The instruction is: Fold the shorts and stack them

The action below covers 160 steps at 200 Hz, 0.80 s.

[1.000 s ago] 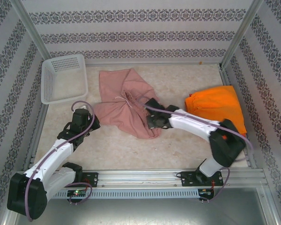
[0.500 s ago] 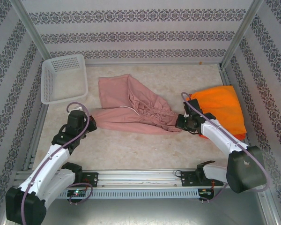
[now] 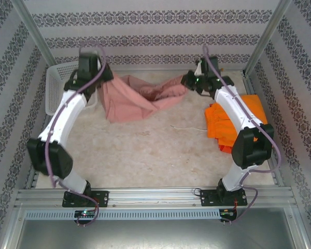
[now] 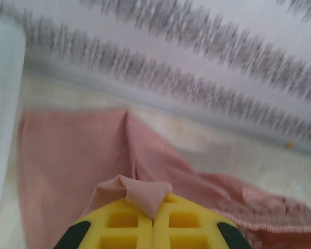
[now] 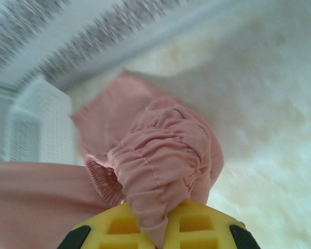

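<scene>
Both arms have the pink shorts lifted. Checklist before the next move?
1. Left gripper shut on the pink shorts: ok, a cloth fold is pinched between its fingers.
2. Right gripper shut on the gathered waistband: ok.
3. Shorts spread flat between the grippers: not ok, they sag and bunch in the middle.
4. Hanging hem off the table: cannot tell.
5. Orange shorts apart from the pink pair: ok, they lie at the right.
6. Basket free of the cloth: cannot tell, the left arm hides that edge.
</scene>
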{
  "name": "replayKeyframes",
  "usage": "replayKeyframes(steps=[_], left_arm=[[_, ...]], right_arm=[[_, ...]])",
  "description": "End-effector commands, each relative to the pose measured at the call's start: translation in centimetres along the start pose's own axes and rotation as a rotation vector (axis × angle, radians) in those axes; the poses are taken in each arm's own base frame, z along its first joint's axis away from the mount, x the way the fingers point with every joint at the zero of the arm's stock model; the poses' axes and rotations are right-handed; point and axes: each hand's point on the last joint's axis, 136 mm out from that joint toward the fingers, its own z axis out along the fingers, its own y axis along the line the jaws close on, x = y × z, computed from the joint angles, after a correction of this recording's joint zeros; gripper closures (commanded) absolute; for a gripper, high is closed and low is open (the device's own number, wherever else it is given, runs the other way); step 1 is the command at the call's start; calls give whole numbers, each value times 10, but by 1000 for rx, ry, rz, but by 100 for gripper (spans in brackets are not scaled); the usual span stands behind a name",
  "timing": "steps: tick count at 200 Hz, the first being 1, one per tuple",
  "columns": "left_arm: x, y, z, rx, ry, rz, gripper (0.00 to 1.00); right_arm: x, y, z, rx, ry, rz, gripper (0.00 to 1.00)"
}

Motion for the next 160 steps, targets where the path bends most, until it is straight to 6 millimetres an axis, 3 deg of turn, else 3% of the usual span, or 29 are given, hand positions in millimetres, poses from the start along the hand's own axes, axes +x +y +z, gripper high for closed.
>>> replayKeyframes(steps=[1,13,22,30,48,75,100,117,131,146,160], left_arm=[[-76,-17,-34,31,-97,36,100],[-107,-32,-61,51,-175,70,100],[-123,-39,-84,55,-227,88,100],[-129,-41,-102,53,-252,105,100],[-117,-38,-127,61,-270,118,100],[-49,-8,-140,107,-313,69,100],[54,38,-127,98,-199,-19,100],[125,63,-113,90,-74,-95,100],[175,81,-108,74,25,-140,100],[209,98,-112,31,95,-157,100],[222,109,-122,-3,111,-143,94]], right_arm=[[-61,42,-49,-165,-154,43,100],[-82,41,-78,-219,-266,50,100],[-89,30,-97,-234,-351,68,100],[-89,13,-110,-220,-416,107,100],[-59,-32,-108,-156,-415,159,99],[26,-90,-65,-63,-214,184,85],[104,-128,-37,-5,-30,222,62],[143,-135,-31,26,49,199,56],[164,-134,-34,55,89,164,48],[175,-127,-39,83,101,108,42],[181,-118,-42,102,99,48,39]])
